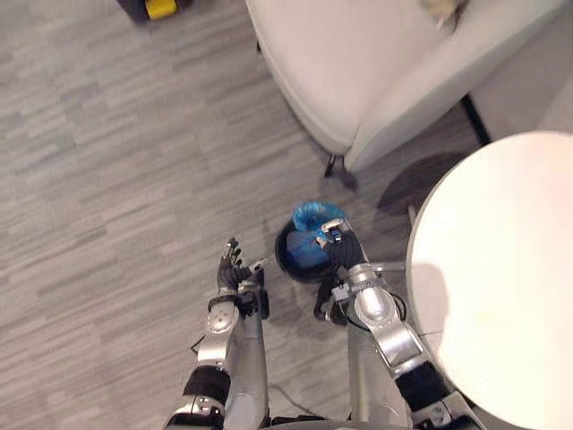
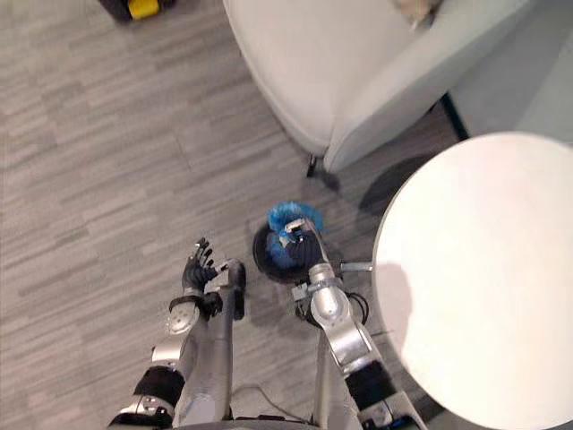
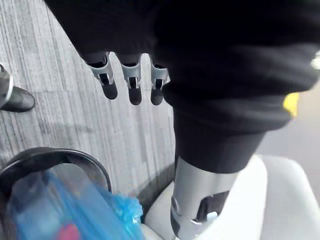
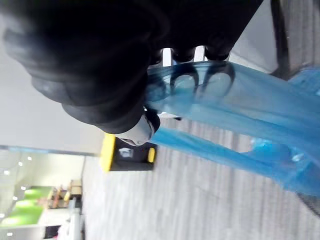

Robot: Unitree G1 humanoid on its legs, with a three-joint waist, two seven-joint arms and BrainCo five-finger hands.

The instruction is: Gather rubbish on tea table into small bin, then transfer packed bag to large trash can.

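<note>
A small black bin (image 1: 288, 257) stands on the floor between the chair and the round table, lined with a blue plastic bag (image 1: 312, 215). My right hand (image 1: 336, 242) is above the bin and is shut on the blue bag (image 4: 240, 100), whose film is pulled taut round its fingers. My left hand (image 1: 231, 270) hovers over the floor just left of the bin, its fingers (image 3: 131, 85) straight and holding nothing. The bin's rim (image 3: 47, 157) and the bag's blue film (image 3: 75, 210) lie close beside that hand.
A round white tea table (image 1: 510, 287) fills the right side. A pale grey armchair (image 1: 376, 63) stands behind the bin, its dark leg (image 1: 333, 167) near the rim. A black and yellow object (image 1: 154, 8) sits far back on the grey wood floor.
</note>
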